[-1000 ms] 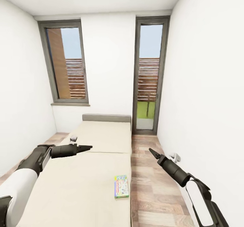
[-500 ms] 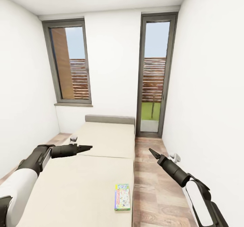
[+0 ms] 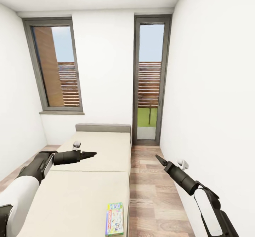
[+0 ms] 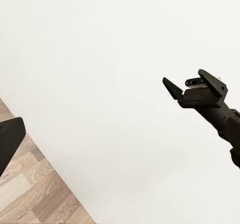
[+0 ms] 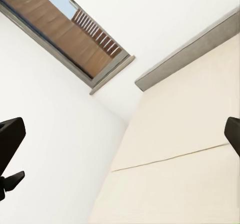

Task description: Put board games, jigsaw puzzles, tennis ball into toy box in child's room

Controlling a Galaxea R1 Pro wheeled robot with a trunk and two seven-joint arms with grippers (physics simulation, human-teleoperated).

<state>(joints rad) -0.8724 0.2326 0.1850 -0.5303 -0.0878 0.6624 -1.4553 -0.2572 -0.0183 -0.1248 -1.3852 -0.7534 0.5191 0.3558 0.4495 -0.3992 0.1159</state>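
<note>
Board game flat on the bed, well below both arms' empty, parted fingers.

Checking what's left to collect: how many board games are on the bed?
1: a board game lies flat near the bed's right edge, at the near end. Another might sit outside the camera's view.

Bed surface open and flat, one board game at its near right edge, grey headboard against far wall, bare wood floor strip between bed and right wall, left hand over mattress, right hand over floor
</note>
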